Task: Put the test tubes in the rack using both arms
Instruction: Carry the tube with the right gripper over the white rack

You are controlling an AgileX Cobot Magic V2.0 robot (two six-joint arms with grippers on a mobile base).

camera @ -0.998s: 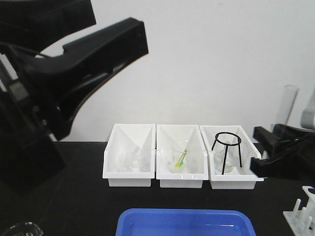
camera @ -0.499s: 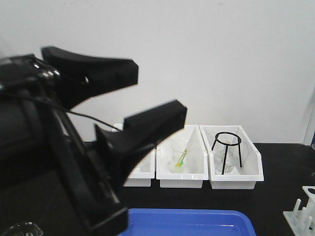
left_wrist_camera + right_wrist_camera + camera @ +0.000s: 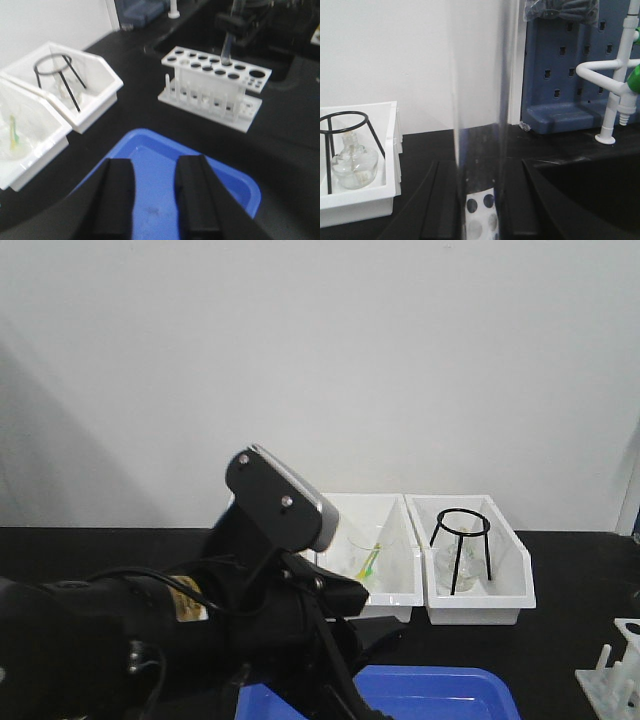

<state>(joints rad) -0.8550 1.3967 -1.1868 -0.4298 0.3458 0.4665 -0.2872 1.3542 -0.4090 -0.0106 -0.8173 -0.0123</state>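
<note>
Left arm (image 3: 100, 640) lowered, label (image 3: 190, 608) unreadable, left gripper (image 3: 154, 166) parted, right gripper (image 3: 479, 172) clamping test tube (image 3: 477, 100) at rack (image 3: 215, 85)

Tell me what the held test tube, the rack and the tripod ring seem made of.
The test tube: clear glass by the look, see-through with faint edge glints; clear plastic is possible. The rack: white moulded plastic, opaque and matte, with even round holes. The tripod ring: thin black wire, probably painted metal.
</note>
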